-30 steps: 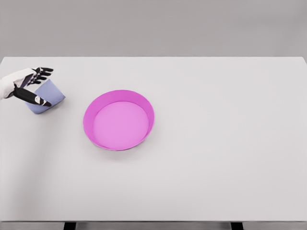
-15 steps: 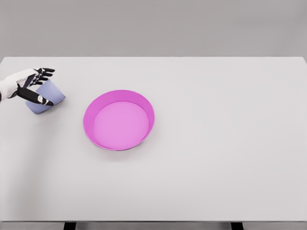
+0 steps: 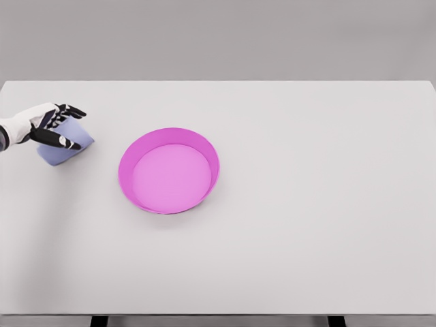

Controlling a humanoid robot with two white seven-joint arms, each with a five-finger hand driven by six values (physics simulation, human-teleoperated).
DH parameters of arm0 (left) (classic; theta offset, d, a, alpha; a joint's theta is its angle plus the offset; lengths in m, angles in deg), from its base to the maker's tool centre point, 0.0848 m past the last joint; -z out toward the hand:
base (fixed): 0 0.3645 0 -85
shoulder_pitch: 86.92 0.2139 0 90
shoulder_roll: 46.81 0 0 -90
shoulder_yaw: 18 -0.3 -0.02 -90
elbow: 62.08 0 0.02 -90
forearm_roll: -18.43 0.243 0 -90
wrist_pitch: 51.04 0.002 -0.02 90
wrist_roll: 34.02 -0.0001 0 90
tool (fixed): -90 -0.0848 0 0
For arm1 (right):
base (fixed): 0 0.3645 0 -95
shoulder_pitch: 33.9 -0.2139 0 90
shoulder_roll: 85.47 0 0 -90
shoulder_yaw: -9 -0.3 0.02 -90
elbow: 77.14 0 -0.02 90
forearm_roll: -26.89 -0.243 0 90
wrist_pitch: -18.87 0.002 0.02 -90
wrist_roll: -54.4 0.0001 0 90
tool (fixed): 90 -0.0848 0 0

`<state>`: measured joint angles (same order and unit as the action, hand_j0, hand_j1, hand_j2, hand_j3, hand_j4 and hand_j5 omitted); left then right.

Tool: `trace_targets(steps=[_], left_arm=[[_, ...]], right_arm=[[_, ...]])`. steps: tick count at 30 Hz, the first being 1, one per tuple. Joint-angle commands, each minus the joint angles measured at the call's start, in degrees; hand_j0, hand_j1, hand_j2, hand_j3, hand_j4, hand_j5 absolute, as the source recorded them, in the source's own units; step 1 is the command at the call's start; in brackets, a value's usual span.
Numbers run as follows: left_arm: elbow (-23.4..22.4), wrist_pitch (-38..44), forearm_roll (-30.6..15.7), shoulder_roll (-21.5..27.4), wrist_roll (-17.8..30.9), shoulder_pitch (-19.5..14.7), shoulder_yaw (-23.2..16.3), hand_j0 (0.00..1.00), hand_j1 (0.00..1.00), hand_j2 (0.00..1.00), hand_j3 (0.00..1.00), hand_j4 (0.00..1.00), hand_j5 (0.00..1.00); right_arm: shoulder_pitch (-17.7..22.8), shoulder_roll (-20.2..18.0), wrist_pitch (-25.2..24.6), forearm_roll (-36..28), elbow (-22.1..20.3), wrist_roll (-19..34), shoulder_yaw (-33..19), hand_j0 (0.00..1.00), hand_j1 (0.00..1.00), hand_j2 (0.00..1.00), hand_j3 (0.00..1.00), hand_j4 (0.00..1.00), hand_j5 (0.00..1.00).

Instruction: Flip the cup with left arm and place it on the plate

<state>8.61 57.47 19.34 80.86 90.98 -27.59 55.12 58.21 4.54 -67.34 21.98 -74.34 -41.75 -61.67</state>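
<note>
You had barely started: the small pale blue tapered cup point(image 3: 63, 148) lay tilted on the smooth white table point(image 3: 306, 204) near its left edge, well apart from the round magenta shallow plate point(image 3: 169, 170), which held nothing. Your left hand point(image 3: 49, 126), white at the palm with black fingers point(image 3: 71, 110), was over the cup, thumb along its near side and fingers curled over the far side, apparently closing on it; you could not tell whether the grip was firm. The lift, the flip and the placing were all left. The cup looked thin-walled and matte, the plate low-rimmed and glossy-smooth.
</note>
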Motion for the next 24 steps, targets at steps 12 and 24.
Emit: trace_targets(steps=[12, 24], left_arm=[[4.9, -7.3, -2.4, -0.1, 0.0, 0.0, 2.6, 0.58, 0.58, 0.58, 0.58, 0.58, 0.58], [11.8, -30.8, -9.1, -6.6, 0.0, 2.6, 2.6, 0.60, 0.60, 0.60, 0.60, 0.60, 0.60]], right_arm=[[0.0, 0.0, 0.0, 0.0, 0.0, 0.0, 0.0, 1.00, 1.00, 1.00, 1.00, 1.00, 1.00], [0.0, 0.0, 0.0, 0.0, 0.0, 0.0, 0.0, 1.00, 1.00, 1.00, 1.00, 1.00, 1.00]])
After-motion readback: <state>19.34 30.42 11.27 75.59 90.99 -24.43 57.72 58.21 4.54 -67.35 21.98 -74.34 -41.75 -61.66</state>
